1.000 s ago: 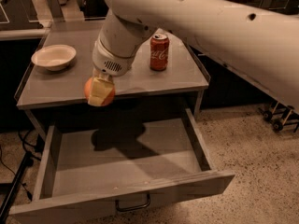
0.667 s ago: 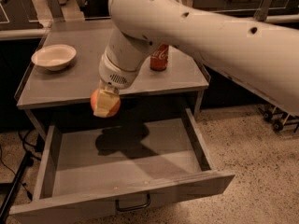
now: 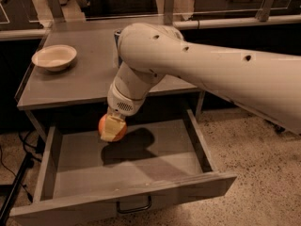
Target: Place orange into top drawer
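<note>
The orange (image 3: 104, 125) is round and held in my gripper (image 3: 113, 128), whose pale fingers (image 3: 112, 126) are shut around it. It hangs over the back left of the open top drawer (image 3: 131, 159), just below the table edge and above the drawer floor. The drawer is a wide grey tray pulled far out, with a small dark loop handle (image 3: 134, 206) on its front. My big white arm (image 3: 197, 65) reaches in from the right over the table.
A white bowl (image 3: 54, 56) stands on the grey table (image 3: 80, 79) at the back left. The arm hides most of a can (image 3: 116, 36) behind it. Speckled floor lies to the right, black cables at the lower left.
My gripper has carried the orange down and forward, from the table's front edge into the space over the open drawer. The arm now covers the red can.
</note>
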{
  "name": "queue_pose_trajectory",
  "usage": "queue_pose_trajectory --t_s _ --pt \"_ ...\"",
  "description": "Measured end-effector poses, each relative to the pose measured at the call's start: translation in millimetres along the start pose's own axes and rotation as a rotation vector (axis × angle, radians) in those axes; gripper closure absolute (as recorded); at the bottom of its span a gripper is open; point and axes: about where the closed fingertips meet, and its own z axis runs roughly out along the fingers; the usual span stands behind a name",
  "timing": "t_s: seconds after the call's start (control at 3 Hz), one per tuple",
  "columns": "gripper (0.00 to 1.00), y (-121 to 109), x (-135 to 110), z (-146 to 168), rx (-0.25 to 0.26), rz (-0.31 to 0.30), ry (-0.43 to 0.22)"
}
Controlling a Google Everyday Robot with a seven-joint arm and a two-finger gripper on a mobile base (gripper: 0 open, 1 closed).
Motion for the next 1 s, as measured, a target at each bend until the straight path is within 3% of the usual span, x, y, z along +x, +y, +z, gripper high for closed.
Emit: queue_pose_trajectory --t_s 1.0 --pt "1.0 -10 46 79 -0.042 0.063 -0.02"
